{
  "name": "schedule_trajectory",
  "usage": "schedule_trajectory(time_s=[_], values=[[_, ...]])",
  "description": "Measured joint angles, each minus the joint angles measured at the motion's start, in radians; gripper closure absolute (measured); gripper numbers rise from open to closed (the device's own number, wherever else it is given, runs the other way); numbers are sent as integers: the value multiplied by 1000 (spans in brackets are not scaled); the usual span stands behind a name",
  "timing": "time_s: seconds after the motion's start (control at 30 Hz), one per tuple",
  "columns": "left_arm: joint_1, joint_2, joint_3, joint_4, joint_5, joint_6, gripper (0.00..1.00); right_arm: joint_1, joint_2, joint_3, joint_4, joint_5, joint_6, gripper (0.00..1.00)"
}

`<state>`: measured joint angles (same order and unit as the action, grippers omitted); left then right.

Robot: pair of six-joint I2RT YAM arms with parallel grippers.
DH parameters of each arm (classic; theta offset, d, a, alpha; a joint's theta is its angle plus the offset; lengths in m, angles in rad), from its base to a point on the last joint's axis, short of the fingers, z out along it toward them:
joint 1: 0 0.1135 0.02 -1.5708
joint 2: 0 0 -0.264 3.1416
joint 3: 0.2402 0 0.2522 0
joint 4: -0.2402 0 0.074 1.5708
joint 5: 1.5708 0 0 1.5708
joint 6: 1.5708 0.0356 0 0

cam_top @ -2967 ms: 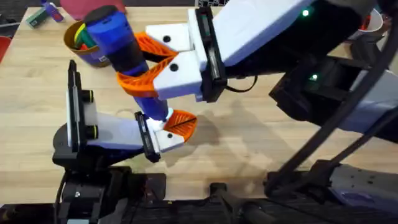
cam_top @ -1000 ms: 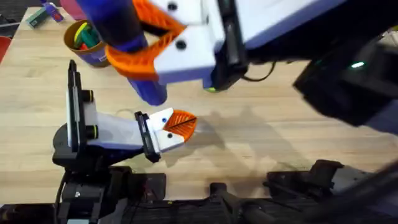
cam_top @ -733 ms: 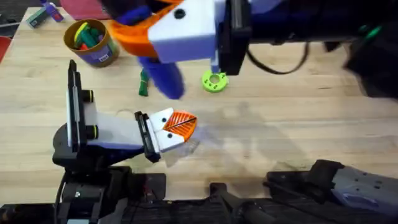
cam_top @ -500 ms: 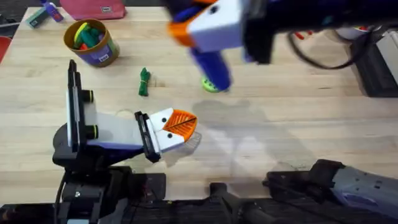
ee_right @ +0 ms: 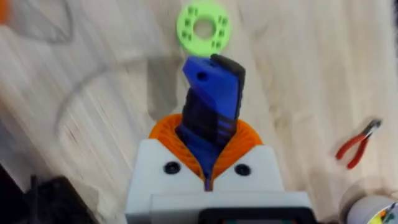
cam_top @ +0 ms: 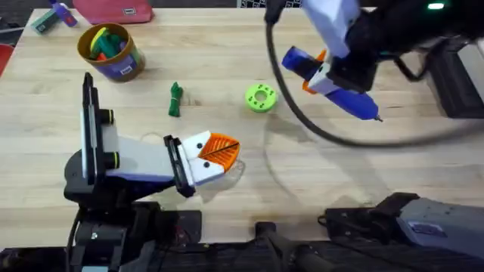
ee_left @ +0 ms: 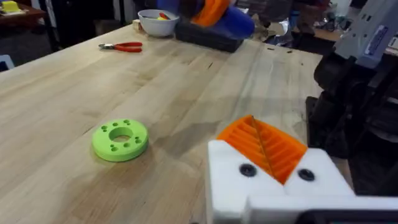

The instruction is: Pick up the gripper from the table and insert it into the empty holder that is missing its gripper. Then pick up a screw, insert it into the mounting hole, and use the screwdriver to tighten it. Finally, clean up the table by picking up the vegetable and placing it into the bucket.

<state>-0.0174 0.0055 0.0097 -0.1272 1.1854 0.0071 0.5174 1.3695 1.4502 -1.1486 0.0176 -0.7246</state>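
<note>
Above the far right of the worktop [cam_top: 227,75], the right gripper [ee_right: 208,163] pinches the smooth blue screwdriver [cam_top: 333,85]; left gripper [ee_left: 272,163], jaws pressed together, rests low; fastening seems finished; next, set the tool down and fetch the slim green vegetable [cam_top: 175,99] near the cylindrical bucket [cam_top: 112,51].

The table [cam_top: 227,60] is pale wood with a fine straight grain. The right hand [ee_right: 208,165] has white blocks and orange ribbed pads, and the screwdriver [ee_right: 211,112] clamped between them is blue with a black end. Just beyond its end lies a lime-green disc [ee_right: 203,28] with small holes. The left hand [cam_top: 215,155] is white and orange too. Beyond it lie a dark green vegetable [cam_top: 175,99] and a yellow-brown bucket [cam_top: 113,53] with a purple band.
</note>
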Motion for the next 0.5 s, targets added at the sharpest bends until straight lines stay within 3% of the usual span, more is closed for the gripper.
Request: schedule_trajectory(time_s=[0.5], values=[[0, 0, 0, 0, 0, 0, 982, -152, 411, 0, 94, 32, -95, 977]])
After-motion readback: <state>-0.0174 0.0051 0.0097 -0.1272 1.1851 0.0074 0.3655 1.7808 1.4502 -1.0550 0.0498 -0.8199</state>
